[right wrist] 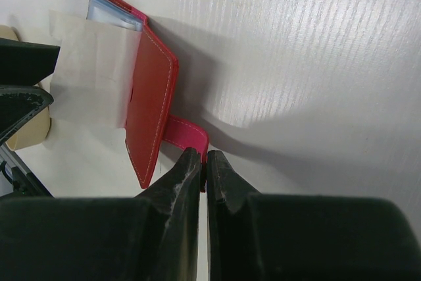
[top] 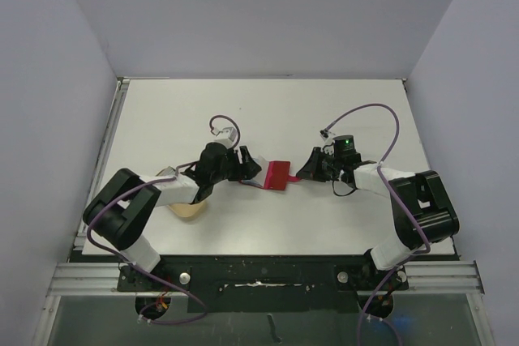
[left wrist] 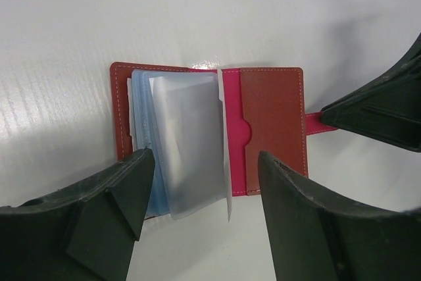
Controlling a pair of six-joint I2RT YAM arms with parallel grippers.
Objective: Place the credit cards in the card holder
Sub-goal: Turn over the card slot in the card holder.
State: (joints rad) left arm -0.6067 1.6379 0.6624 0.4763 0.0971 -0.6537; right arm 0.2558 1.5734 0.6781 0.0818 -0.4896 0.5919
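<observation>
— Nearest the arm bases?
— A tan oval dish (top: 188, 210), partly hidden under the left forearm (top: 174, 186).
— A little further out, on the left?
— The left gripper (left wrist: 205, 169), spread wide and grasping nothing, straddling the near edge of the small flat red folding card holder (left wrist: 273, 123). Touching it or not, impossible to tell.
— On the right?
— The right gripper (right wrist: 204, 159), pinched tight, gripping the card holder by its pink snap tab (right wrist: 187, 137).
— And the holder itself?
— Lying open on the white table (top: 268, 111), around the middle, between the two grippers. Thin pale blue plastic sleeves (left wrist: 140, 116) stacked on its left half, mostly covered by a frosted sleeve leaf (left wrist: 187, 143). On the right half, a red pocket with a curved notch.
— Beyond that?
— More white table, then grey walls (top: 243, 14).
</observation>
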